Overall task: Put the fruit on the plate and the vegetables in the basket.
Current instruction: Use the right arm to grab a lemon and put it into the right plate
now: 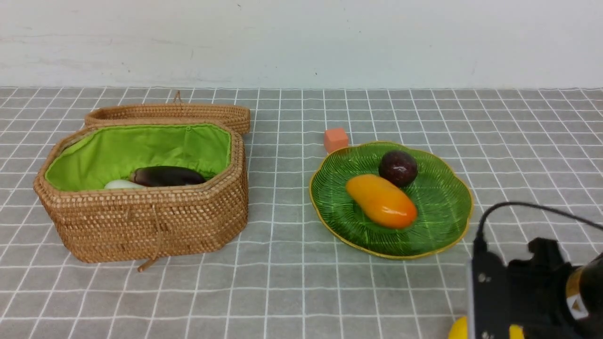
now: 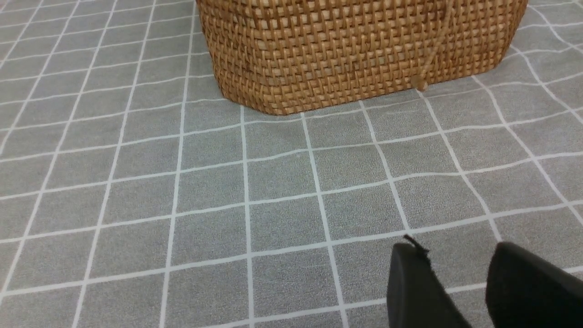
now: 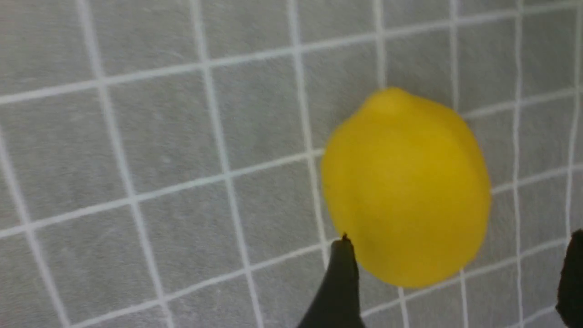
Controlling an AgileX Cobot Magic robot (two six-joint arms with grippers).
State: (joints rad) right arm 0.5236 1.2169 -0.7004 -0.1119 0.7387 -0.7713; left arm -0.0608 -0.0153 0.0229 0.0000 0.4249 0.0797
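Basket [image 1: 141, 221]: tan woven rattan, octagonal, green cloth lining, lid folded back behind it. Sits on the robot's left on the grey gridded tablecloth [image 1: 282, 292]. Inside lie the long dark purple eggplant [image 1: 167, 176] and the white radish [image 1: 121, 185], both glossy; only a sliver of the radish shows above the rim. Chili not visible in any view, possibly hidden below the rim

Plate [image 1: 447, 226]: translucent green ribbed glass, scalloped, yellow rim, right of centre. Holds the orange-yellow mango [image 1: 381, 201], long axis running diagonally from far-left to near-right, and the round dark purple fruit [image 1: 398, 168] just behind it. Small orange cube [image 1: 336, 140] sits on the cloth just beyond the plate's far-left edge

Key relation: the lemon [image 3: 405, 187] is the last fruit off the plate, on the cloth at the near right, directly under the right arm. In the right wrist view it lies between the spread fingers of the right gripper [image 3: 455, 282]; one fingertip [image 3: 341, 269] is at or just beside its skin, the other well clear, so the jaws are open and not clamping. Lemon's nub end points away from the gripper. Smooth, rounded, hard-looking; likely to roll or squirt if pinched off-centre

Left gripper [image 2: 460, 291] sits low over bare cloth near the basket's front wall, fingers slightly apart, holding nothing. Right arm is clearly the nearer one for the lemon
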